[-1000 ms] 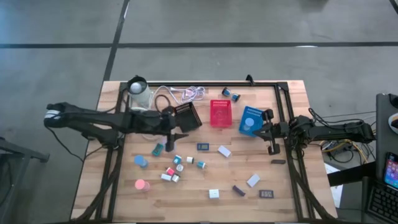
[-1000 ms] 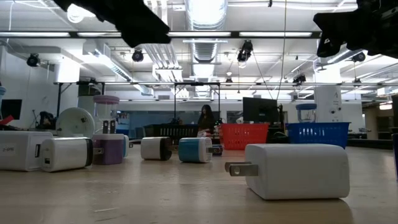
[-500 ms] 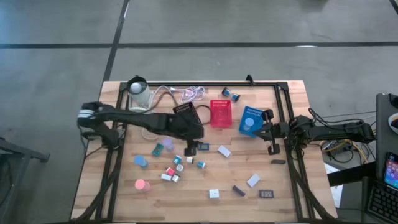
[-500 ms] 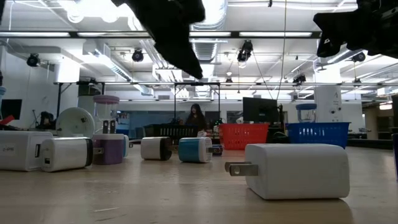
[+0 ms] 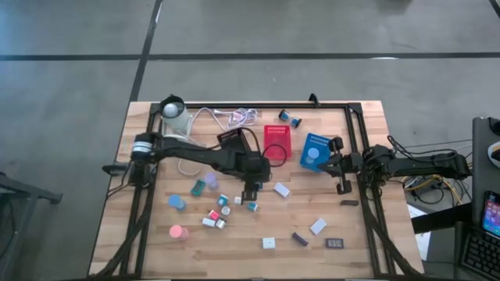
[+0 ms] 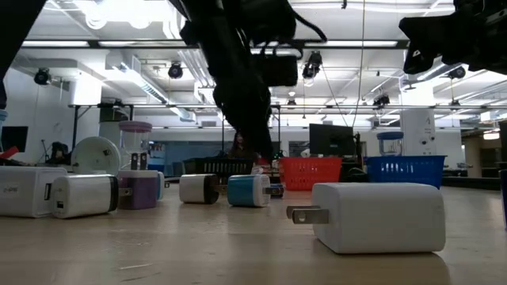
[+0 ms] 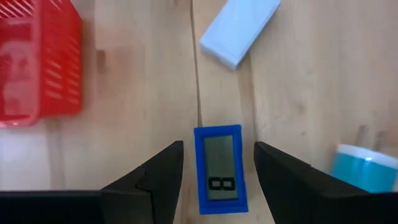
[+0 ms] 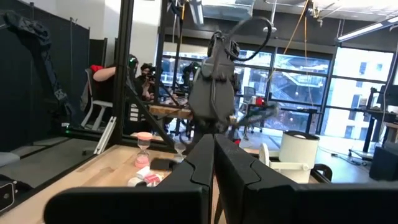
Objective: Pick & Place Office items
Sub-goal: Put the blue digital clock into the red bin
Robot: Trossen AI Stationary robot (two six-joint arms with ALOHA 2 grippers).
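Left gripper (image 7: pixel 212 180) is what I'm watching: its fingers are standing apart, straddling a small blue-framed rectangle with a grey display (image 7: pixel 220 168) that is lying flat on the wood, and neither pad is touching it yet as far as my wrist feed shows. Over the last second I've been bringing this arm down and a little to the right from beside the black tray, and it is now hanging over the middle of the board (image 5: pixel 251 187), just beside the red mesh tray (image 5: pixel 276 141). That move is putting me in line for a pick, so I'm judging the reach as done and the rest of the descent and the squeeze as what is coming next. A white block (image 7: pixel 239 30) is lying just beyond the rectangle and a teal-topped piece (image 7: pixel 365 168) is sitting off to one side, both clear of the fingers, so I'm not expecting them to get nudged if I'm dropping straight. Right gripper (image 8: pixel 213 163) is waiting with its fingers pressed together, empty, parked by the blue tray (image 5: pixel 316 150) on the right side of the table, unmoved through the same second.
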